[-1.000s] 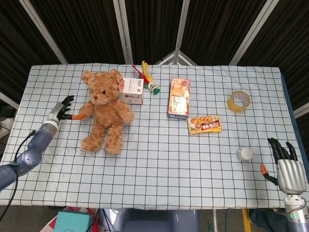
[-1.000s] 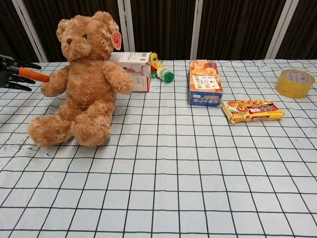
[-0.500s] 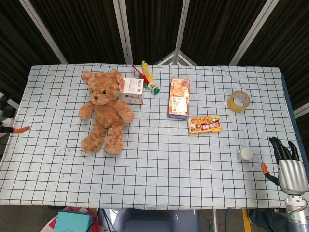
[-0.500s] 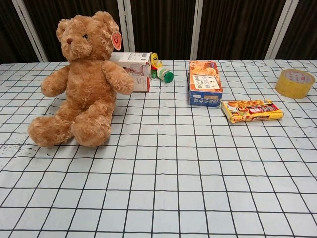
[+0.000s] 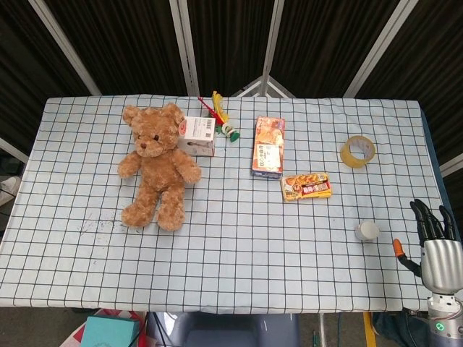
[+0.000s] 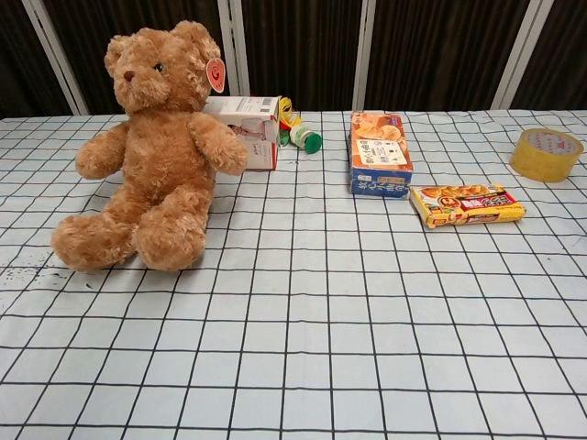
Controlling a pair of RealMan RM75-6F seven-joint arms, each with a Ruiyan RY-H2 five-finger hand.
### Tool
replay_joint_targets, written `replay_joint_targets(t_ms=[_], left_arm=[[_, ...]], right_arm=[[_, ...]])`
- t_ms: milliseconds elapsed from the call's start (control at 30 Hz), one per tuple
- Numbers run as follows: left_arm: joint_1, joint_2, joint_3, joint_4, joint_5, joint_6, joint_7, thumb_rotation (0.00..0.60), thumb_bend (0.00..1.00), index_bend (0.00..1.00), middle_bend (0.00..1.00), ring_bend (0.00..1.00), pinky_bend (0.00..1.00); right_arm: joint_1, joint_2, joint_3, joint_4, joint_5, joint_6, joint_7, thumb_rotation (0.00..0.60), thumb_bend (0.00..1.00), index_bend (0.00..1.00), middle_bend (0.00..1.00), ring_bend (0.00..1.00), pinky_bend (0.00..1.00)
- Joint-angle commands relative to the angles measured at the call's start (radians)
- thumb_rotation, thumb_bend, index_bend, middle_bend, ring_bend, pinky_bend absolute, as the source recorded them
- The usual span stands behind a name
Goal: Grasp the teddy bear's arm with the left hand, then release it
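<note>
Checked table (image 5: 239,217): bear (image 5: 155,165) sits untouched near left edge; left hand out of view; right hand (image 5: 437,249) empty, fingers apart, over right end.

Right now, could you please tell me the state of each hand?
Left hand: not in view in either camera.
Right hand: open, fingers apart, holding nothing, over the table's right end.

You can't read any wording here: the print on the orange box (image 6: 380,153), the flat yellow packet (image 6: 467,204), the white carton (image 6: 246,131) behind the teddy bear (image 6: 151,151) and the bear's round ear tag (image 6: 215,74) is too small to make out.
</note>
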Motion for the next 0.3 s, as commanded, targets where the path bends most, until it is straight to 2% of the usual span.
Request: replay_joint_targets(t_ms=[33, 167, 300], left_arm=[[-0.024, -0.091, 0.03, 0.128, 0.035, -0.007, -0.028, 0.6, 0.23, 0.09, 0.02, 0.0, 0.0], [-0.042, -0.141, 0.048, 0.21, 0.036, -0.047, -0.04, 0.6, 0.22, 0.09, 0.02, 0.0, 0.0], [-0.051, -0.164, 0.055, 0.246, 0.033, -0.064, -0.054, 0.6, 0.23, 0.09, 0.03, 0.0, 0.0]], right_arm=[[0.002, 0.002, 0.001, 0.0, 0.008, -0.01, 0.002, 0.6, 0.37, 0.09, 0.12, 0.24, 0.06], [0.001, 0.006, 0.002, 0.0, 0.014, -0.013, -0.002, 0.6, 0.37, 0.09, 0.12, 0.24, 0.06], [0.002, 0.014, -0.004, -0.003, 0.019, -0.031, -0.019, 0.6, 0.37, 0.09, 0.12, 0.24, 0.06]])
